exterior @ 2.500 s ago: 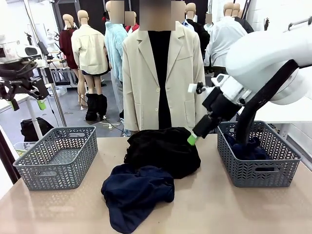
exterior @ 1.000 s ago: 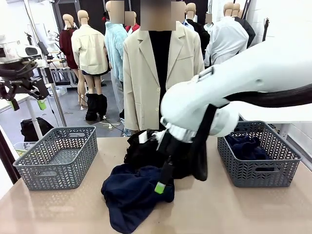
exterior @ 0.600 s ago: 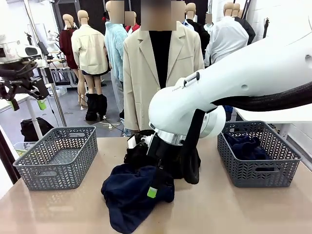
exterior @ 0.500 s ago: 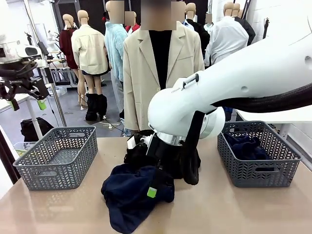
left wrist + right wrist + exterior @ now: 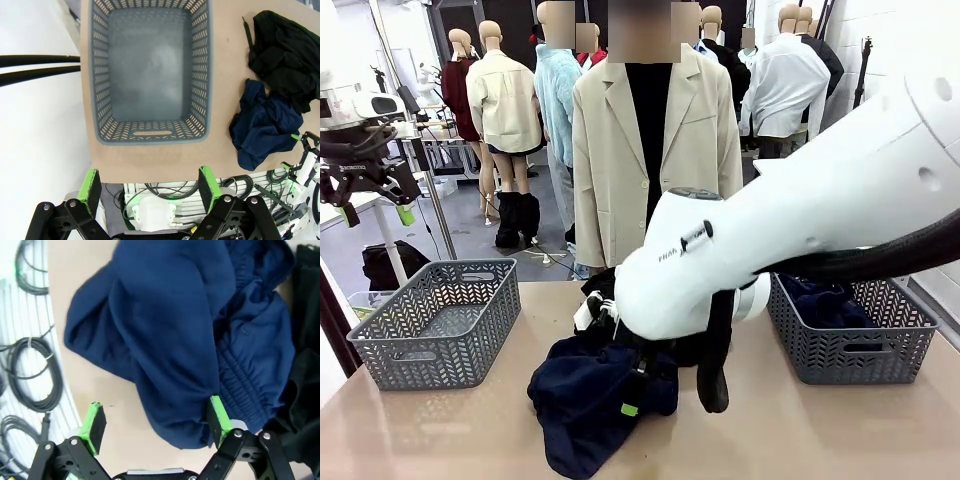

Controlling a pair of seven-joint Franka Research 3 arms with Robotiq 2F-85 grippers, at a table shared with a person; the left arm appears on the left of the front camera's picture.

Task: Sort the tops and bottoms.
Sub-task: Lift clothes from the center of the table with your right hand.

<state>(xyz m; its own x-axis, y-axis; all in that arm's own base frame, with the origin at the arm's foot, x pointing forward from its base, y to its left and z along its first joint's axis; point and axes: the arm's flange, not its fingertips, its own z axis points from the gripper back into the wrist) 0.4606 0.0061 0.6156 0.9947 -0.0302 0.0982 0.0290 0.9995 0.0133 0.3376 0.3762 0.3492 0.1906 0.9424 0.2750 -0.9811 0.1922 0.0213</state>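
Right gripper [image 5: 156, 415] has moved from right basket [image 5: 850, 365] down to navy garment [image 5: 590, 395], jaws wide, nothing gripped; left gripper [image 5: 150, 184] wide, idle. 1 piece binned, navy and black garment [image 5: 280, 50] left

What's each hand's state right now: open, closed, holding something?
Left hand: open, holding nothing.
Right hand: open, down at the navy garment with fabric between its fingers, nothing gripped.

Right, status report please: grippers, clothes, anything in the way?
Left gripper open above the grey basket. Right gripper open, astride the navy garment's edge. Black garment lies against it.
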